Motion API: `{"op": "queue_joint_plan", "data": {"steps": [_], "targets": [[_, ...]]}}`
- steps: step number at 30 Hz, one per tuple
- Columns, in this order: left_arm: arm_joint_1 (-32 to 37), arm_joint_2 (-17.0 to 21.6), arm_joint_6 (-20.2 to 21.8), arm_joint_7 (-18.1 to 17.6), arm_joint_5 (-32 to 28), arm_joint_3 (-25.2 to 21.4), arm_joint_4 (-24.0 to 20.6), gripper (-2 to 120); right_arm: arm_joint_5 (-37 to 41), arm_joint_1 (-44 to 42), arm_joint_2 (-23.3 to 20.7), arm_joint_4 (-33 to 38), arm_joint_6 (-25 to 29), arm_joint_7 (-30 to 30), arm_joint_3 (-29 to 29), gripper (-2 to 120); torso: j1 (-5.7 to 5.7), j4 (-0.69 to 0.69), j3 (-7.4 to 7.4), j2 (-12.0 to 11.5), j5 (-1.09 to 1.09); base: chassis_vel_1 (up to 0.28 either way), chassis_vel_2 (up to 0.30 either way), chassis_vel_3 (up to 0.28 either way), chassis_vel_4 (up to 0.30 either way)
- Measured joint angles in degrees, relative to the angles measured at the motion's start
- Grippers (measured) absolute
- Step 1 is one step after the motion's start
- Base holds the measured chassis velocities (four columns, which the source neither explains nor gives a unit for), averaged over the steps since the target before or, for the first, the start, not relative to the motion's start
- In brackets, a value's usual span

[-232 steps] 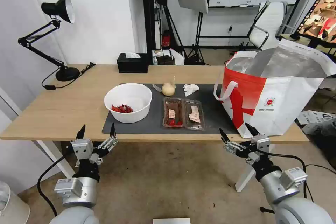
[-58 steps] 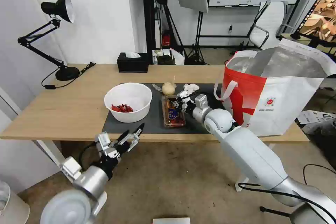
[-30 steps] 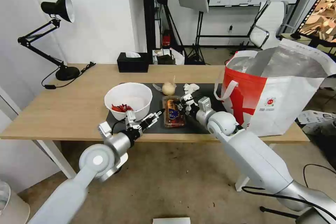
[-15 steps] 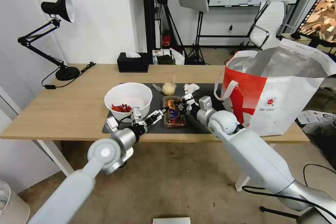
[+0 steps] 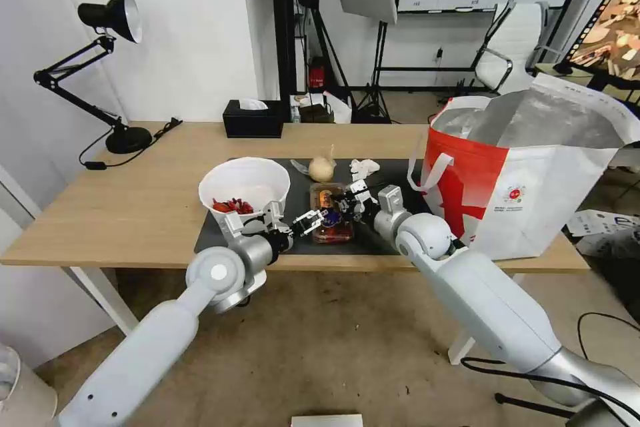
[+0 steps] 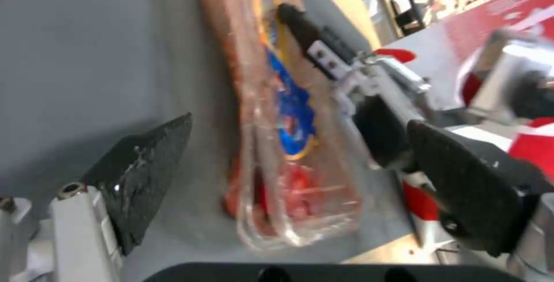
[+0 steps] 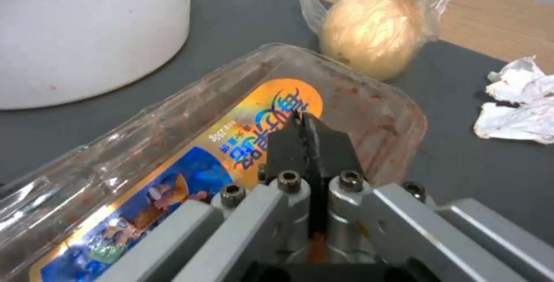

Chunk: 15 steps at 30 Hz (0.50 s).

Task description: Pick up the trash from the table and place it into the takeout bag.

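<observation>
On the long light-wood worktop (image 5: 133, 193), at the nine o'clock end of the large dark grey mat (image 5: 300, 197), sits the white round bowl with red scraps (image 5: 244, 191). Just right of it the left pincer (image 5: 315, 219) is spread wide on either side of the near end of the clear plastic hinged tray (image 5: 331, 213), folded shut with its label up. The right pincer (image 5: 349, 197) is clenched, pressing on the tray's lid. At twelve o'clock of the tray lie the beige round lump (image 5: 321, 169) and the small crumpled white tissue (image 5: 364, 166). At three o'clock stands the large boxy white takeout bag with red panel (image 5: 527, 180).
</observation>
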Motion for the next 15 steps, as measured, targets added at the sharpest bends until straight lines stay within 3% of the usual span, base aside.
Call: {"op": "queue_joint_plan", "data": {"steps": [7, 15], "targets": [[-1.0, -1.2, 0.1, -0.7, 0.0, 0.8, 1.4, 100, 0.7, 0.2, -0.5, 0.1, 0.1, 0.4, 0.0, 0, 0.0, 0.0, 0.0, 0.0, 0.0, 0.0, 0.0, 0.0, 0.0], [-1.8, -1.6, -0.5, -1.3, 0.0, 1.6, 2.3, 70, 1.3, 0.1, -0.6, 0.2, 0.2, 0.8, 0.1, 0, 0.0, 0.0, 0.0, 0.0, 0.01, 0.0, 0.0, 0.0, 0.0]]}}
